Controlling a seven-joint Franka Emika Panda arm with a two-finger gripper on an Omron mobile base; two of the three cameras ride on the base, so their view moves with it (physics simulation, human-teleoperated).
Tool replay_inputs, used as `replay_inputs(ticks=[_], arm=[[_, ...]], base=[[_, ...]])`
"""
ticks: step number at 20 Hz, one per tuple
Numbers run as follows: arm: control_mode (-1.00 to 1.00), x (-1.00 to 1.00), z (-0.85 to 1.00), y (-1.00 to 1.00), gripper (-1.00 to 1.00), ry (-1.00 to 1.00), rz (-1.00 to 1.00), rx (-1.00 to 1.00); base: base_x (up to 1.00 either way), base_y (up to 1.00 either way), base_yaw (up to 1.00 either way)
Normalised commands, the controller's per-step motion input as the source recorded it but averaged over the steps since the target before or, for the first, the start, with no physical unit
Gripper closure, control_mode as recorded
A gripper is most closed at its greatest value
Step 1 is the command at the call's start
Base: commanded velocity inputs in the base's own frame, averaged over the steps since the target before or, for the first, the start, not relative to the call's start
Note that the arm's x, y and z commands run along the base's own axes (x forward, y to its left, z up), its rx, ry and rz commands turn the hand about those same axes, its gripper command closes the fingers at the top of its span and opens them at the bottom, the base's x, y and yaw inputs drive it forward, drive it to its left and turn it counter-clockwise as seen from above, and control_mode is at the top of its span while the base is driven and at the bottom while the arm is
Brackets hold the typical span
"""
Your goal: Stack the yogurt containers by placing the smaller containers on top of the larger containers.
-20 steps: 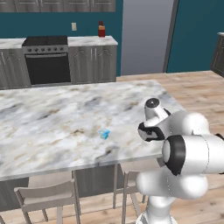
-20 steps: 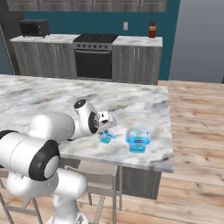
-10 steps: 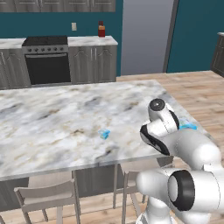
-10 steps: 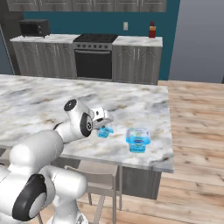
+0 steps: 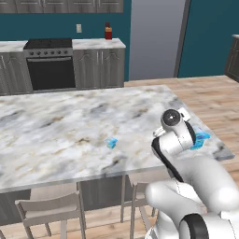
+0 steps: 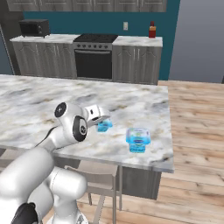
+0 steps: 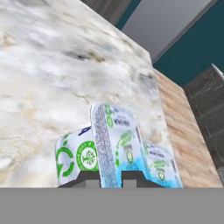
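Note:
My gripper (image 6: 104, 122) is shut on the smaller container (image 6: 105, 126), a tiny light-blue cup held just above the marble counter (image 6: 39, 100). In the hand view the held cup (image 7: 114, 142) stands between the fingertips (image 7: 87, 177). The larger container (image 6: 138, 139), a light-blue boxy tub, sits on the counter a short way right of the cup, near the counter's right end. Its green-printed sides (image 7: 75, 158) show behind the held cup. In the left base view, light blue (image 5: 201, 139) peeks past my hand; I cannot tell which container it is. Another tiny light-blue cup (image 5: 111, 143) rests mid-counter.
Stools (image 5: 49, 210) stand under the island's near edge. The wooden floor (image 6: 197, 113) begins just past the counter's right end. A stove (image 6: 94, 59), a microwave (image 6: 34, 27) and a red bottle (image 6: 152, 29) are on the far wall counter.
The small cup has risen a little off the counter in the shut gripper. The arm's elbow has swung and folded closer to the base. The tub has not moved.

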Motion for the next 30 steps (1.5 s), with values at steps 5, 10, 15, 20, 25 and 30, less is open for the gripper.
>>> replay_inputs(ticks=[5,10,15,20,25,30], arm=[[-1.0,-0.03,0.26,0.0,1.0,-0.04,0.0,-0.05],[-1.0,-0.01,0.28,0.0,1.0,0.0,0.0,-0.06],[-1.0,-0.1,0.24,0.0,1.0,0.0,0.0,-0.09],[-1.0,-0.22,0.25,0.0,1.0,0.0,0.0,-0.11],[-1.0,-0.22,0.21,-0.01,1.0,0.0,0.0,-0.1],[-1.0,-0.12,0.19,-0.15,1.0,0.0,0.0,-0.06]], base=[[0.0,0.0,0.0],[0.0,0.0,0.0],[0.0,0.0,0.0],[0.0,0.0,0.0],[0.0,0.0,0.0],[0.0,0.0,0.0]])
